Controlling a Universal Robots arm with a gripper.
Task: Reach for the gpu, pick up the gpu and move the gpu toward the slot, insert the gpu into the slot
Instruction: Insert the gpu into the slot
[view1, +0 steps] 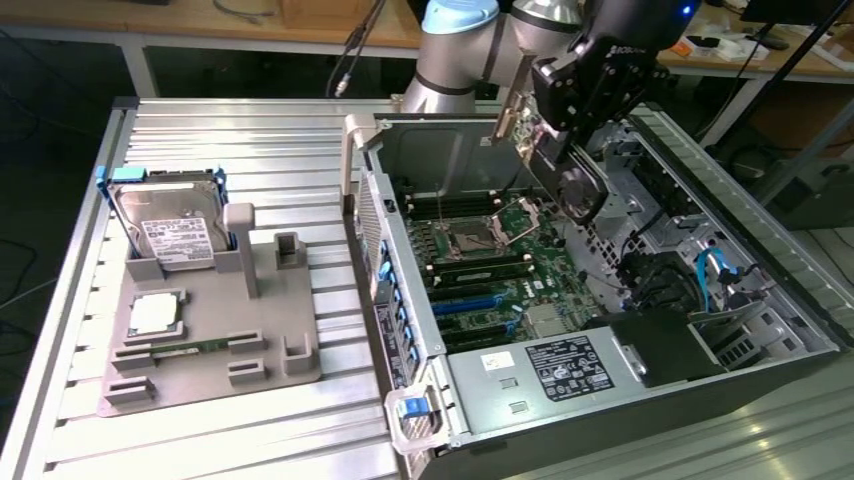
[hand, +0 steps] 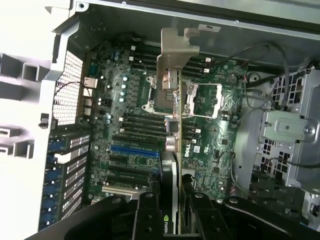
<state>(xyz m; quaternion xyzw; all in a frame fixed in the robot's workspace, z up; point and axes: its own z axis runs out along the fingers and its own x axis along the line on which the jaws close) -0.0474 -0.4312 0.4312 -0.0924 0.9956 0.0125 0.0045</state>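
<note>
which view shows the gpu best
The exterior view: the gpu hangs from the end effector with its fan face visible. The wrist view has it edge-on, silver bracket at the far end, over the motherboard.

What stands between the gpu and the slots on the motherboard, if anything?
Nothing visible does. The gripper holds the gpu over the motherboard, and the space down to the slots looks free.

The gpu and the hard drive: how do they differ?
The gpu hangs in the robot's hand above the open case; the hard drive leans in a grey stand outside it. The gpu is dark with a round fan; the hard drive is silver, white-labelled. Both are rectangular.
</note>
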